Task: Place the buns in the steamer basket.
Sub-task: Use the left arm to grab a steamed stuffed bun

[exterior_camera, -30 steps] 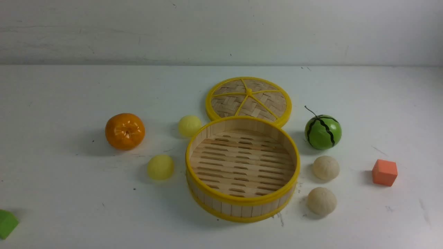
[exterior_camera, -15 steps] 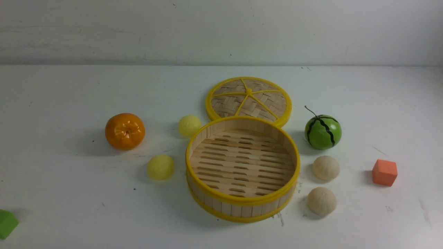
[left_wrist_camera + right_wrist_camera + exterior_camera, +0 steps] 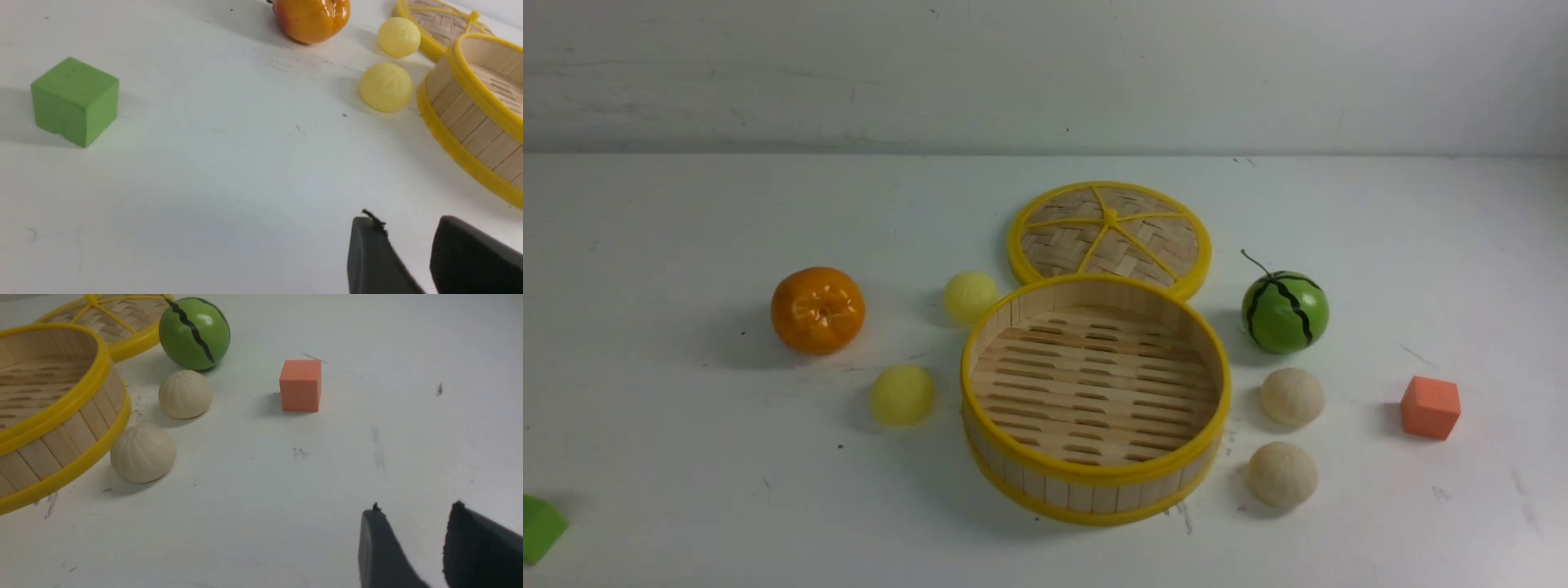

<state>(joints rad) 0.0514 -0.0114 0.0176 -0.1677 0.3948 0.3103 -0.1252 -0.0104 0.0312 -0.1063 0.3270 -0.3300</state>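
Nothing has shifted on the bench (image 3: 686, 490). The round slatted bamboo steamer basket (image 3: 1094, 476) is empty. Pale yellow pleated buns (image 3: 901, 394) (image 3: 969, 296) lie at its 9–10 o'clock, off-white pleated buns (image 3: 1291, 396) (image 3: 1281, 474) at 3–4. Left claw (image 3: 406, 228) and right claw (image 3: 414, 516) are released and empty. Task unstarted.

Orange (image 3: 818, 310), watermelon ball (image 3: 1285, 312), woven lid (image 3: 1109, 233), coral cube (image 3: 1430, 407), green cube (image 3: 75, 100)

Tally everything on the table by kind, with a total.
Yellow buns: 2
White buns: 2
Basket: 1
Lid: 1
Orange: 1
Watermelon: 1
Cubes: 2
Total: 10
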